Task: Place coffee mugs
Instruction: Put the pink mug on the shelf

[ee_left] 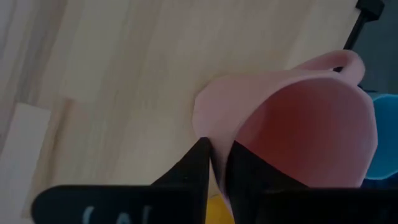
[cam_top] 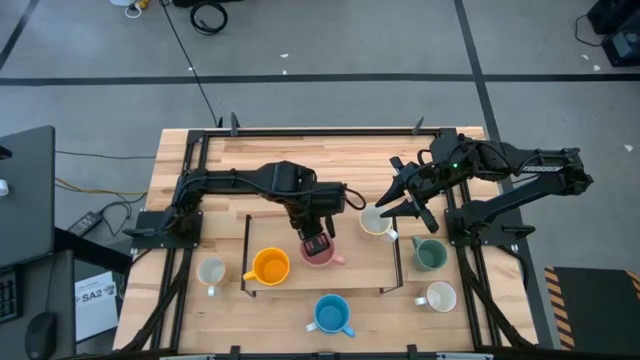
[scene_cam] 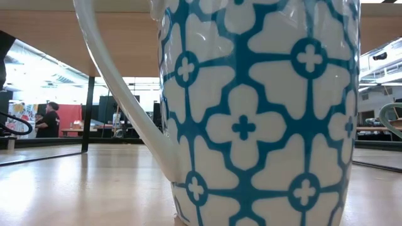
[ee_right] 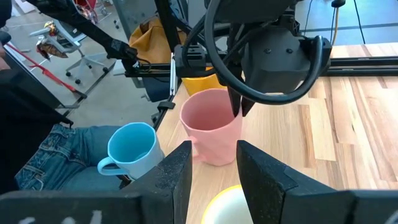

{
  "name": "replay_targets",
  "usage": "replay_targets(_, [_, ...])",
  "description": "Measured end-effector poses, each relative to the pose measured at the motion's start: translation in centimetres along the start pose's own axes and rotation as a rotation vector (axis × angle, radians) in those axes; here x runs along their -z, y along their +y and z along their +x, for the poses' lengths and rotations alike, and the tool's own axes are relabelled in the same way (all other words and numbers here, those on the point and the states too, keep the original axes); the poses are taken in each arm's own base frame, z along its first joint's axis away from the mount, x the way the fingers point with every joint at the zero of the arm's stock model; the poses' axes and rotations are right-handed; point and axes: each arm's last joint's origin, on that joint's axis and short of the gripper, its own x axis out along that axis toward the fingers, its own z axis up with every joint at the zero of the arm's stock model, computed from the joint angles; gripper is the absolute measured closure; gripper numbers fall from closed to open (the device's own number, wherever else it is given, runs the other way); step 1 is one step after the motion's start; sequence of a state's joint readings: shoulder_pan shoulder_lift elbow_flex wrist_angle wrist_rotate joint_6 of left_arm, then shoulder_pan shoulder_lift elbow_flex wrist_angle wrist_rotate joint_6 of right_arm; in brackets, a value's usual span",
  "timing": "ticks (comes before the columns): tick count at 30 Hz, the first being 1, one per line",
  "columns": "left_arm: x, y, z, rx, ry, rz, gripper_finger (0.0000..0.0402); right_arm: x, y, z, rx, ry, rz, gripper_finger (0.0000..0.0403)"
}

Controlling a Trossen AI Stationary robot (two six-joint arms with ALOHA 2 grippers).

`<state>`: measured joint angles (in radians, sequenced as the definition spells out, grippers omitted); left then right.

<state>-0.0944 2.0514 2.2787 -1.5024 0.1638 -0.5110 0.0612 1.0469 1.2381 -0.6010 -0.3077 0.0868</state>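
Note:
A pink mug (cam_top: 322,254) is over a raised wooden shelf with thin black legs (cam_top: 247,250), next to an orange mug (cam_top: 270,266). My left gripper (cam_top: 316,241) is over the pink mug and shut on its rim. My right gripper (cam_top: 402,206) hangs open well above a cream mug (cam_top: 375,222) and touches nothing; its view shows that mug's rim (ee_right: 227,200) between its fingers. A blue mug (cam_top: 330,315) sits near the front edge. A dark green mug (cam_top: 430,255) and a white mug (cam_top: 438,296) are on the right, and another white mug (cam_top: 212,272) is on the left. My left gripper pinches the pink mug's wall at the rim (ee_left: 214,127), on the side away from the handle (ee_left: 336,62). One finger (ee_left: 249,168) is inside the mug and the other (ee_left: 189,171) is outside. The fingers come steeply from above. The mug stands upright (ee_right: 211,127); I cannot tell whether its base is on the shelf.
A white mug with a blue flower pattern (scene_cam: 251,113) fills the low view. A person in jeans (ee_right: 56,155) sits at the table's near edge. Black rails (cam_top: 300,133) border the wooden top, and bare wood lies at the far middle.

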Motion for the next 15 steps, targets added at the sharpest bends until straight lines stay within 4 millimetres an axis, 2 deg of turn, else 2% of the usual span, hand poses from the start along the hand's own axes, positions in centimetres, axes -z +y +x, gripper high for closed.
replay_targets(10, [-0.39, -0.39, 0.01, 0.025, -0.048, 0.082, 0.0348, 0.00, 0.00, 0.00, 0.000, 0.000, 0.000, 0.0270])
replay_targets(15, [-0.46, -0.44, 0.00, 0.031, -0.054, 0.105, 0.0320, 0.00, 0.00, 0.00, 0.000, 0.000, 0.000, 0.0270])
